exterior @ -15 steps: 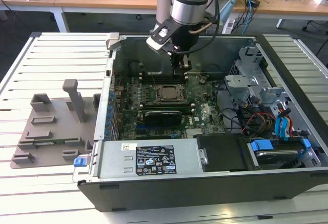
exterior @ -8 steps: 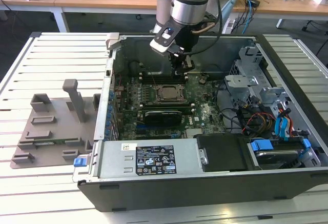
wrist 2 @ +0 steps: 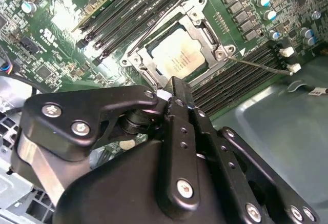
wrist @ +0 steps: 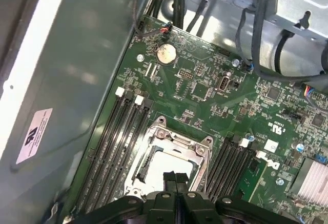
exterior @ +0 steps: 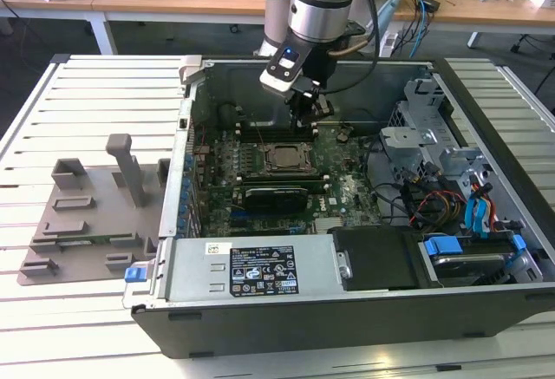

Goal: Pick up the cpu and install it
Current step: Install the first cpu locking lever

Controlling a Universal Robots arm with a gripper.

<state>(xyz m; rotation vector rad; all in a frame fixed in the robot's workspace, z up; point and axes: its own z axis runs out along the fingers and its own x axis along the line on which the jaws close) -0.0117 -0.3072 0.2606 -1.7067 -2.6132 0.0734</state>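
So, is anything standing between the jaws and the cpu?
Nothing visible does. The cpu lies inside the socket's metal frame on the motherboard, top bare, and the gripper hangs close over it.

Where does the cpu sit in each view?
Exterior view: cpu on the motherboard, near the gripper.
Second wrist view: cpu in the socket frame, beyond the gripper.
First wrist view: cpu in the socket frame, beside the gripper.
Shared landmark: memory slots flanking the socket frame.
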